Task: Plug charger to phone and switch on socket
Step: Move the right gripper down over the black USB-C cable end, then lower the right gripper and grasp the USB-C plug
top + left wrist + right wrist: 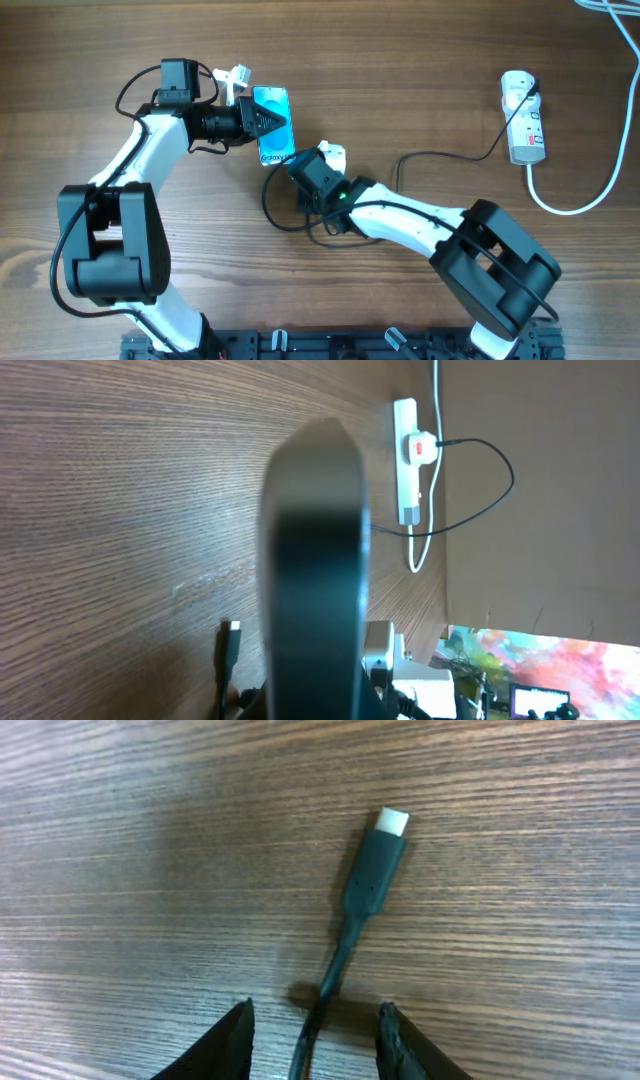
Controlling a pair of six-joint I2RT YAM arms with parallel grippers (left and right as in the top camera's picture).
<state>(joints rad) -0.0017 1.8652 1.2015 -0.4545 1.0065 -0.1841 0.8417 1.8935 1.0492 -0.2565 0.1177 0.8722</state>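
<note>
My left gripper (277, 122) is shut on the phone (273, 102), holding it off the table with its teal screen up. In the left wrist view the phone (315, 560) shows edge-on as a dark blurred slab. The charger's connector tip (375, 870) lies flat on the wood in front of my right gripper (315, 1025). That gripper is open, with the thin black cable (335, 965) running between its fingers without touching them. Overhead, the right gripper (297, 168) sits just below the phone's bottom edge. The cable (440, 156) runs to the white socket (526, 128) at far right.
A thick white cable (590, 200) curves from the socket toward the table's right edge. Slack black cable loops (272, 212) beside the right wrist. The left wrist view shows the socket (406, 470) far ahead and the connector (231, 635) left of the phone.
</note>
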